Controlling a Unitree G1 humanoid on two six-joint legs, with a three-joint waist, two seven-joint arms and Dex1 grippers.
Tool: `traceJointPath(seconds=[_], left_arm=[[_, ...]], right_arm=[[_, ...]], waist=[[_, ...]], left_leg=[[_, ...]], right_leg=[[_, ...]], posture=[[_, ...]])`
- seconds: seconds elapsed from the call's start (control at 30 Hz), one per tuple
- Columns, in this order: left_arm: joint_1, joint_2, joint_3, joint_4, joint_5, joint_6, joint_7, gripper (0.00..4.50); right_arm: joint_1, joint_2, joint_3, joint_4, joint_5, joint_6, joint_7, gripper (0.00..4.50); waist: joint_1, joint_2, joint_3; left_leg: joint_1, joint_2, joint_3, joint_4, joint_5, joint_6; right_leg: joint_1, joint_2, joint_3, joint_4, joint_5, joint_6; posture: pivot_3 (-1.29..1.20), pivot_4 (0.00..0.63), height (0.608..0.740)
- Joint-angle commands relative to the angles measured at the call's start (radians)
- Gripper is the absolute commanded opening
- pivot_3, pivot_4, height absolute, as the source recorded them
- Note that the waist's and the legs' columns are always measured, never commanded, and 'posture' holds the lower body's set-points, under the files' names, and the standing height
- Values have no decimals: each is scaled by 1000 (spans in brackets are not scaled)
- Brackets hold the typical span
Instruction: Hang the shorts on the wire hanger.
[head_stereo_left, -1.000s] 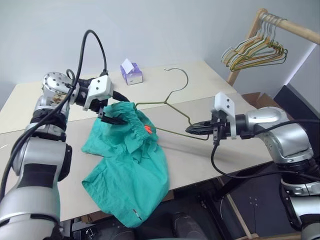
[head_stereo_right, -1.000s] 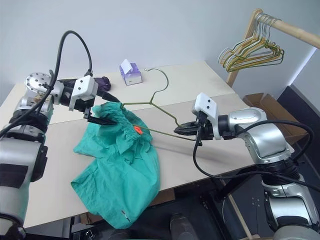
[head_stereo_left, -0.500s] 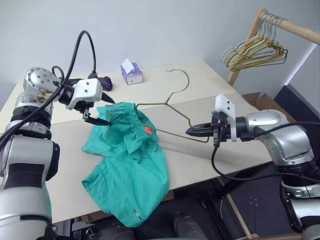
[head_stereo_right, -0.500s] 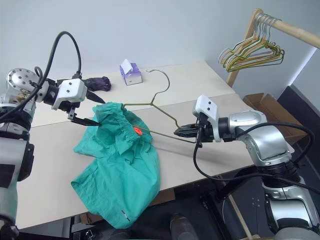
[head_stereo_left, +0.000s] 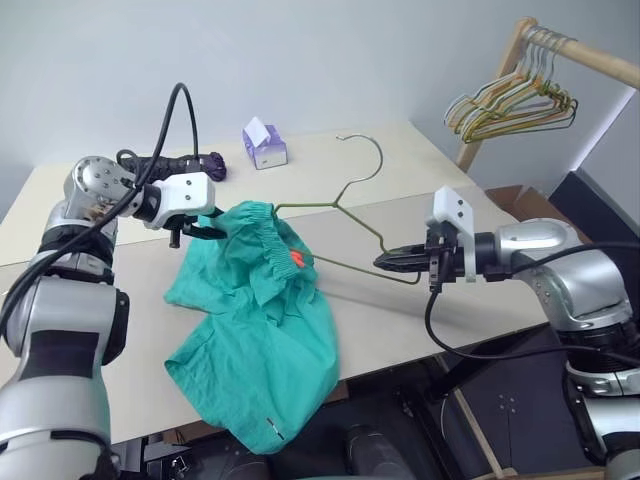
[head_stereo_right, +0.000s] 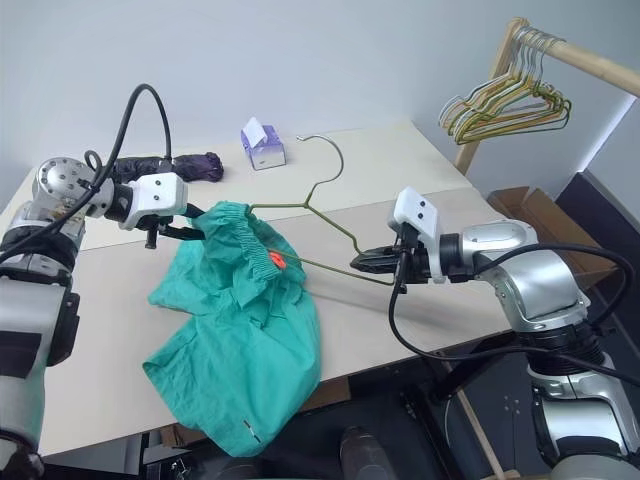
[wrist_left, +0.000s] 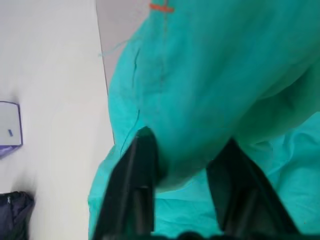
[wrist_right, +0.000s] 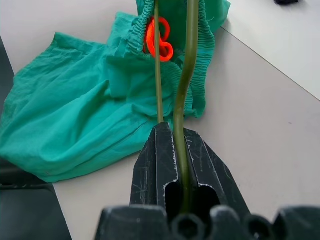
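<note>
On the desk (head_stereo_left: 420, 330) in front of me, the shorts (head_stereo_left: 262, 330) lie spread out, their lower legs drooping over the near edge, the gathered waistband raised at the far end with the small orange-red tag (head_stereo_left: 296, 259) showing. The wire hanger (head_stereo_left: 345, 205) has one shoulder tucked into that waistband, its hook curving up over the far half of the desk, and its other corner reaches toward my right side.

My right end effector (head_stereo_left: 388, 263) is clamped on that corner of the wire hanger, fingers pressed together around the wire, holding it just above the desk. My left end effector (head_stereo_left: 207, 231) sits at the waistband's far left edge; from the wrist camera I see its two black fingers (wrist_left: 137, 170) with a fold of teal fabric bunched between them, closing on the shorts.

Beyond, a dark purple umbrella (head_stereo_left: 185, 165) and a tissue box (head_stereo_left: 263, 146) rest on the far desk. A wooden rack (head_stereo_left: 560, 45) carries bunched hangers (head_stereo_left: 510, 105) at the right.
</note>
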Motion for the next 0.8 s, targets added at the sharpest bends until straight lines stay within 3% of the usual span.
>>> traceJointPath(seconds=[0.03,0.07,0.4,0.8], left_arm=[[-47,17,28,-12,3,-23,-28,254],[-50,18,30,-14,3,-28,-33,59],[-99,12,58,-26,-8,-42,-80,59],[-87,-32,108,-47,-35,-56,-188,59]], right_arm=[[-18,-20,-19,-24,-1,1,-1,0],[-18,-23,-14,-24,-5,3,-1,0],[-1,-71,70,-33,-75,7,2,0],[-43,36,76,-21,-72,56,-70,0]], waist=[[0,0,0],[0,0,0],[1,0,0],[-2,0,0]], left_leg=[[0,0,0,0,0,0],[0,0,0,0,0,0],[0,0,0,0,0,0],[0,0,0,0,0,0]], right_leg=[[0,0,0,0,0,0],[0,0,0,0,0,0],[0,0,0,0,0,0],[0,0,0,0,0,0]], posture=[[-171,0,740],[-171,0,740],[-165,0,740],[-158,0,740]])
